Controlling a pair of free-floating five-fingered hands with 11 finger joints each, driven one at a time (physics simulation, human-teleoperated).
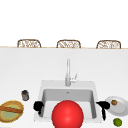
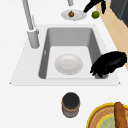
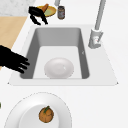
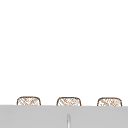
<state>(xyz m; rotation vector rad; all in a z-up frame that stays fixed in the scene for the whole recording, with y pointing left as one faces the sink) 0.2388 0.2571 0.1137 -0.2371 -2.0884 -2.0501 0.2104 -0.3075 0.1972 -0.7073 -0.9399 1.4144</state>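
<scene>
My left hand (image 1: 38, 107) hovers over the sink's front left corner, fingers relaxed and holding nothing; in the left side view the left hand (image 2: 110, 63) hangs by the sink rim (image 2: 65, 82). My right hand (image 1: 103, 106) floats at the front right corner, open with fingers spread, next to a white plate (image 1: 121, 106) carrying a small brown fruit (image 1: 114, 102). In the right side view the right hand (image 3: 12, 61) reaches toward the basin edge. A white dish (image 2: 68, 64) lies in the basin. A large red ball (image 1: 67, 114) covers the sink's front in the front view.
A dark jar (image 1: 25, 95) and a yellow-rimmed plate (image 1: 11, 117) holding a bread stick stand left of the sink. A lime (image 1: 117, 122) lies front right. The faucet (image 1: 68, 72) rises behind the basin. Wicker chair backs (image 1: 68, 43) line the far counter edge.
</scene>
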